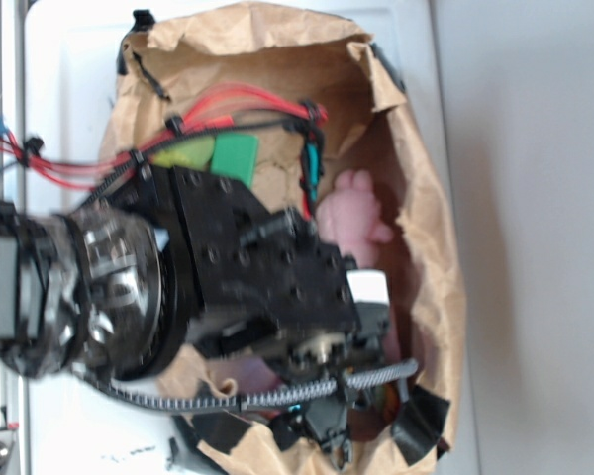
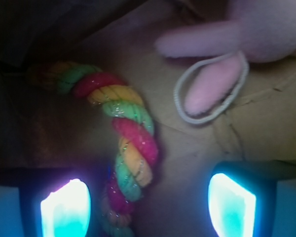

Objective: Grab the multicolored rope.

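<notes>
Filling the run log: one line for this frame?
phase: approach | gripper: open, empty | multicolored rope: between fingers, nearer the left-of-frame one, not gripped | pink plush toy: beyond, apart | paper bag: holds all

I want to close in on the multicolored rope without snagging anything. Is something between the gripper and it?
Nothing visible blocks it. In the wrist view the gripper is open, and the multicolored rope curves down between its fingertips, nearer the left one. The pink plush toy and its white loop lie apart, farther ahead to the right.

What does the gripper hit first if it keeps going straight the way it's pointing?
Probably the twisted red, yellow and green rope. In the wrist view it lies between the open gripper's fingertips, nearer the left one. The brown paper sits beneath. Depth is unclear.
</notes>
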You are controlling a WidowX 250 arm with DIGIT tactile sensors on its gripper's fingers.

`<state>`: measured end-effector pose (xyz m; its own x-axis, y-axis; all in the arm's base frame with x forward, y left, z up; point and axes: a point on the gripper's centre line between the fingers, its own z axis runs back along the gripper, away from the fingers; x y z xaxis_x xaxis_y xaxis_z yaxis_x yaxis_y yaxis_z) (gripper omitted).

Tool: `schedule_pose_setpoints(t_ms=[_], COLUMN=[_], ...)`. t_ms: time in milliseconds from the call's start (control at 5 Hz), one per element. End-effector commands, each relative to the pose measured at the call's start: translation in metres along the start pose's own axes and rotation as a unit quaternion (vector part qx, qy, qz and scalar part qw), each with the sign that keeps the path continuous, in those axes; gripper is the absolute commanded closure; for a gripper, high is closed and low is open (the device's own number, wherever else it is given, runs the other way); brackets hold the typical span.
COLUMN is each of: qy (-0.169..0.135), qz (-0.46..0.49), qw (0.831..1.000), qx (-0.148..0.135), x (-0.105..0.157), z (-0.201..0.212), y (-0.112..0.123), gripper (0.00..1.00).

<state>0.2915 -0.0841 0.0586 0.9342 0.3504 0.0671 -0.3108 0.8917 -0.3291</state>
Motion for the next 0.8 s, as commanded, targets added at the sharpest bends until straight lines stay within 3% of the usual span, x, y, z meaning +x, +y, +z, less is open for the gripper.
schedule_pose_setpoints(t_ms=[0, 400, 600], qy=[-0.040, -0.037, -0.020], qz=[-0.030, -0.032, -0.024], qw=[0.999, 0.998, 0.998], qx=[0.016, 0.050, 0.051], x=[0.008, 0.006, 0.006], z=[-0.011, -0.016, -0.010], y=[-0.024, -0.023, -0.020], gripper=[0.00, 0.00, 0.00])
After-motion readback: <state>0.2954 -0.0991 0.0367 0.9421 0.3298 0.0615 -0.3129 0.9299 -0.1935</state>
